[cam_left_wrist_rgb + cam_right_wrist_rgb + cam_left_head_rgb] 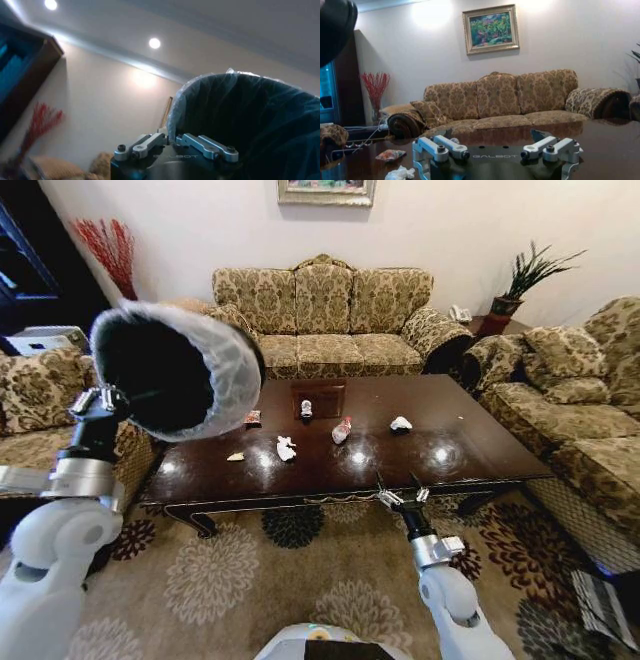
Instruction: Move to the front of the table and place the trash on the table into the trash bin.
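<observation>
Fingers of left gripper (pixel 172 144) clamped on trash bin (pixel 180 370) rim — right gripper (pixel 402 492) fingers spread wide at table (pixel 480 450) edge.

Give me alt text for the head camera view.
The left gripper holds the trash bin tilted above the table's left end, while the open right gripper hovers at its near edge. Tissues, a bottle and scraps litter the tabletop.
</observation>
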Robot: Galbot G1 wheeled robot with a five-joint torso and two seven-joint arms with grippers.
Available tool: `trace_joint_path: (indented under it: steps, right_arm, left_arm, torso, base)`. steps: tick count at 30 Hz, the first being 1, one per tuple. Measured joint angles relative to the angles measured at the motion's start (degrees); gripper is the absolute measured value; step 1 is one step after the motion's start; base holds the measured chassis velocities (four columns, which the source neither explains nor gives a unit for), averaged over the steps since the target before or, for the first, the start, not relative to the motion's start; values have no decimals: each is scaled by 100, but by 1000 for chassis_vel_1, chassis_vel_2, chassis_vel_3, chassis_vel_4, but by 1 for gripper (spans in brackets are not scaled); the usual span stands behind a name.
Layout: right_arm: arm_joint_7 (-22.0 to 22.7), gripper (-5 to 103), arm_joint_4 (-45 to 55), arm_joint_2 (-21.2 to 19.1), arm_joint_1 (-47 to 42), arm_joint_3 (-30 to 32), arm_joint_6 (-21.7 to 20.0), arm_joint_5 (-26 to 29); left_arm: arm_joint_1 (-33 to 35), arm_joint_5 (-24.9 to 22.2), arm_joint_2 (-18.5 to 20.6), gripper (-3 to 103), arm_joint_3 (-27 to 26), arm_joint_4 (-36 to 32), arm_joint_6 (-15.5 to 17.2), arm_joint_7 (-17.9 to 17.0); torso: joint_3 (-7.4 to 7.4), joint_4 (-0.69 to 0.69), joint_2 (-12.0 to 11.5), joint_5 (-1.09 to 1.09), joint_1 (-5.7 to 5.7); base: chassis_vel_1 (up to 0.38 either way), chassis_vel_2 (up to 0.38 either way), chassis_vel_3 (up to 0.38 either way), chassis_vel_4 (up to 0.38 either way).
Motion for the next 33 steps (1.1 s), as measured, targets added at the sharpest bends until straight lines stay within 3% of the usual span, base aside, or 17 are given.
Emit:
trace_joint_path:
  steps: [8, 14, 16, 17, 21, 24, 27, 31, 33]
  right_arm:
    - [-23, 100, 20, -11, -84, 14, 28, -7]
    - [-32, 100, 8, -13, -48, -25, 28, -6]
    - [-75, 100, -17, 1, -14, -62, 28, -14]
    - [-112, 100, -47, 17, 10, -87, 28, -37]
    - [-194, 100, -113, 44, 39, -122, 28, -108]
    - [-230, 100, -149, 47, 44, -148, 28, -142]
    - [-234, 100, -176, 41, 43, -158, 31, -148]
    - [-234, 100, -196, 20, 41, -155, 40, -143]
    - [-234, 100, -204, 11, 36, -154, 46, -136]
  left_arm:
    - [-22, -1017, 1, 3, -90, -125, -213, -45]
    - [70, -1177, 17, 3, -224, -159, -261, -32]
    - [170, -1049, 37, 3, -282, -265, -70, -396]
    - [299, -767, 38, 3, -298, -302, 64, -561]
    - [556, -217, -3, 3, -375, -335, 293, -591]
    - [752, -4, -35, 3, -568, -356, 438, -398]
    - [920, 380, -53, 3, -825, -318, 461, 140]
    - [920, 560, -20, 3, -863, -306, 375, 137]
    - [870, 632, 35, 3, -856, -245, 169, 80]
  torso:
    - [0, 0, 0, -2, 0]
    - [0, 0, 0, -2, 0]
    - [0, 0, 0, 2, 0]
    - [0, 1, 0, 2, 0]
    - [0, 1, 0, -4, 0]
    - [0, 1, 0, -3, 0]
    - [0, 1, 0, 0, 0]
    - [0, 1, 0, -1, 0]
    - [0, 0, 0, 0, 0]
  base:
    - [0, 0, 0, 0]
    - [0, 0, 0, 0]
    - [0, 0, 0, 0]
    - [0, 0, 0, 0]
    - [0, 0, 0, 0]
    - [0, 0, 0, 0]
    - [0, 0, 0, 0]
    - [0, 0, 0, 0]
    - [18, 32, -52, -46]
